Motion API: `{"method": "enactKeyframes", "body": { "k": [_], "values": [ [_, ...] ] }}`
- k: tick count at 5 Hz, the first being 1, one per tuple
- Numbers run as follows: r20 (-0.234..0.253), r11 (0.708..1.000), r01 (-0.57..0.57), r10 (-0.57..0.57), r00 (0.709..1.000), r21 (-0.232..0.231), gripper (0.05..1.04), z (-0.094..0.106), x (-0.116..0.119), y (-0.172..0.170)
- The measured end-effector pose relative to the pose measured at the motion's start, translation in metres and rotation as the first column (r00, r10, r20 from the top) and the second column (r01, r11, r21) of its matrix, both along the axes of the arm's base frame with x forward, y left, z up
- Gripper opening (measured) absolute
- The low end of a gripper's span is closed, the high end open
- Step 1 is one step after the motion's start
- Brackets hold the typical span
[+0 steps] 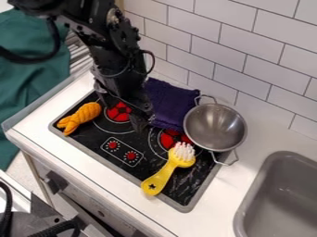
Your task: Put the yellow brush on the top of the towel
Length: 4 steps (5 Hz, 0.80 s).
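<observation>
Noted gripper (125,115) spread, likely to admit yellow brush (178,162), lying with handle (162,177) across front edge of stove (91,135), perhaps for easy grasping; found towel (170,104) over back edge

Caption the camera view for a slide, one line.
Yellow brush on the stove, bristles up; purple towel and metal bowl behind it.
</observation>
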State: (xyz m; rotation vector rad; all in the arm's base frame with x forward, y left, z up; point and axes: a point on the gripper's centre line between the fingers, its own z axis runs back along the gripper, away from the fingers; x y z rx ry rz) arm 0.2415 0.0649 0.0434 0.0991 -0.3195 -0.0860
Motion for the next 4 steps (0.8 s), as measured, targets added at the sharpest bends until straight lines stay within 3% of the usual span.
{"method": "enactKeyframes", "body": {
  "k": [1,2,4],
  "values": [
    [-0.016,1.000,-0.006,0.006,1.000,-0.012,1.001,-0.005,-0.003,-0.002],
    [-0.011,0.996,-0.045,0.045,0.999,-0.075,1.001,-0.012,-0.008,-0.016],
    [0.023,0.988,-0.053,0.057,0.998,-0.148,1.001,-0.020,-0.015,-0.058]
  ]
}}
